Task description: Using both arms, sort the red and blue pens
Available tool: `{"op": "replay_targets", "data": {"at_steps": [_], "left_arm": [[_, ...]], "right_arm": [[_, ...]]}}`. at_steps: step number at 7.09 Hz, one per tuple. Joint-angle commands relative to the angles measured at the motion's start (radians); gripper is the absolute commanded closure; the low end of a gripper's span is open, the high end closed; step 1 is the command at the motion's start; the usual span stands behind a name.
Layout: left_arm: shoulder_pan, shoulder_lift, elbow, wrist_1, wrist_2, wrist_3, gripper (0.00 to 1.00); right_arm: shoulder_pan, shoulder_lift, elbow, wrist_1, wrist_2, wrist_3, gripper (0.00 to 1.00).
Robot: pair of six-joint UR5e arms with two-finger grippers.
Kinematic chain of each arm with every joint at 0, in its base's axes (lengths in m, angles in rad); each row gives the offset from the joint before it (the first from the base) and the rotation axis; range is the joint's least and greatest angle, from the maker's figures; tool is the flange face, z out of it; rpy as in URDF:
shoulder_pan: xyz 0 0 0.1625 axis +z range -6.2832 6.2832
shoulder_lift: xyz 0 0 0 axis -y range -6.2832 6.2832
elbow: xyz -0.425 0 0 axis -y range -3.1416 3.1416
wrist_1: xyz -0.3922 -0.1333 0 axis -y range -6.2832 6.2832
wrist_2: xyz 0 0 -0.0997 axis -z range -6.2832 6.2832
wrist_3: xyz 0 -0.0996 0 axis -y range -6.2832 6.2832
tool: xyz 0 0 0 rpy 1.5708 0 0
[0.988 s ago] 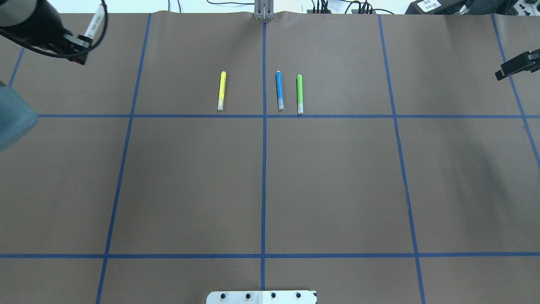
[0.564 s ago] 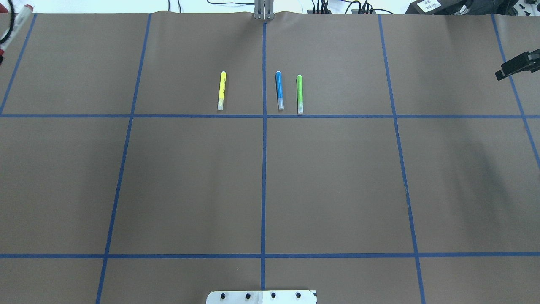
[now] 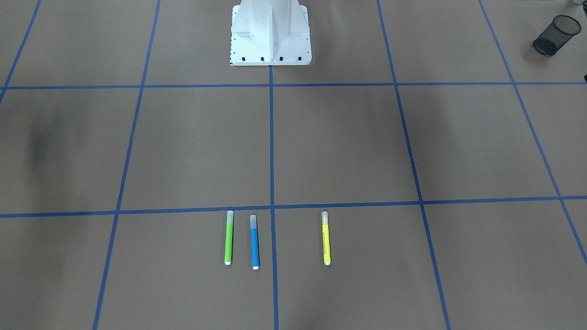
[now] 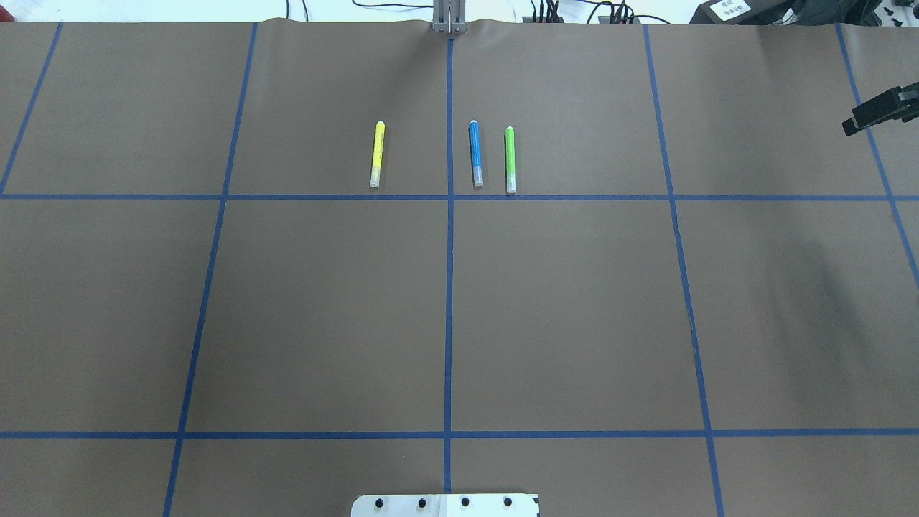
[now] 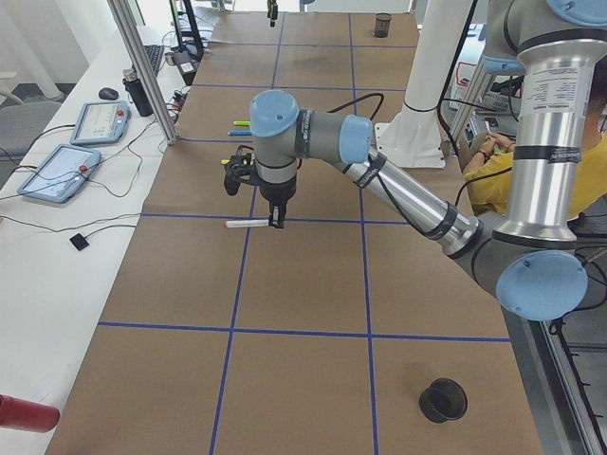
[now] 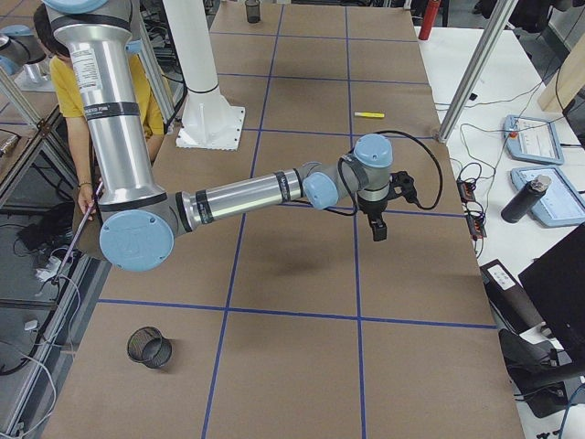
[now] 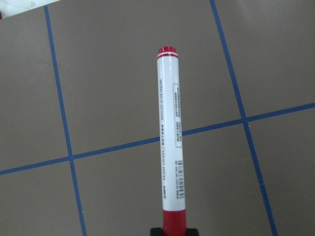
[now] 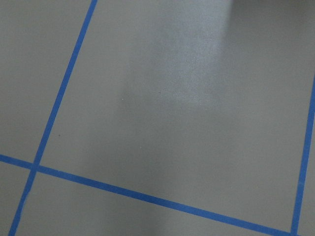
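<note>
The red pen (image 7: 170, 132), white-barrelled, sticks out of my left gripper (image 7: 174, 231), which is shut on its red cap. In the exterior left view the left gripper (image 5: 276, 224) holds that pen (image 5: 245, 225) level high above the brown table, out of the overhead view. The blue pen (image 4: 475, 153) lies on the table just right of the centre line, also seen from the front (image 3: 254, 241). My right gripper (image 4: 851, 120) hovers at the far right edge, open and holding nothing; it hangs over bare table in the right side view (image 6: 377, 233).
A green marker (image 4: 510, 159) lies beside the blue pen and a yellow marker (image 4: 377, 154) left of the centre line. A black mesh cup (image 3: 555, 30) stands near the left arm's end of the table, another (image 6: 149, 347) at the right end. A person (image 5: 493, 175) sits behind the robot.
My left gripper, carrying the red pen, has swung left and left the overhead view. The right gripper and the three markers on the table have not moved.
</note>
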Motion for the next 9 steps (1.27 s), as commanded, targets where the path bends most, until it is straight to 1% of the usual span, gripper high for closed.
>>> {"op": "replay_targets", "data": {"at_steps": [1, 2, 4, 6, 7, 8, 9], "left_arm": [[-0.131, 0.218, -0.005, -0.001, -0.072, -0.002, 1.0], [-0.199, 0.304, -0.007, -0.003, -0.077, 0.004, 1.0], [-0.37, 0.468, -0.002, 0.0, -0.072, 0.013, 1.0], [-0.49, 0.599, 0.052, 0.017, -0.066, 0.132, 1.0], [-0.556, 0.621, 0.063, 0.107, -0.063, 0.157, 1.0], [-0.593, 0.623, 0.067, 0.24, -0.06, 0.227, 1.0], [-0.639, 0.613, 0.068, 0.37, -0.016, 0.275, 1.0]], "right_arm": [[0.0, 0.0, 0.001, 0.0, 0.0, 0.0, 0.0], [0.0, 0.0, 0.002, 0.003, 0.0, -0.002, 0.0], [0.0, -0.002, -0.002, 0.025, 0.002, 0.0, 0.0], [0.0, -0.008, -0.016, 0.025, 0.003, 0.002, 0.0], [0.0, -0.006, -0.016, 0.025, 0.003, 0.002, 0.0], [0.0, -0.006, -0.018, 0.025, 0.003, 0.002, 0.0], [0.0, -0.006, -0.019, 0.025, 0.003, 0.008, 0.0]]}}
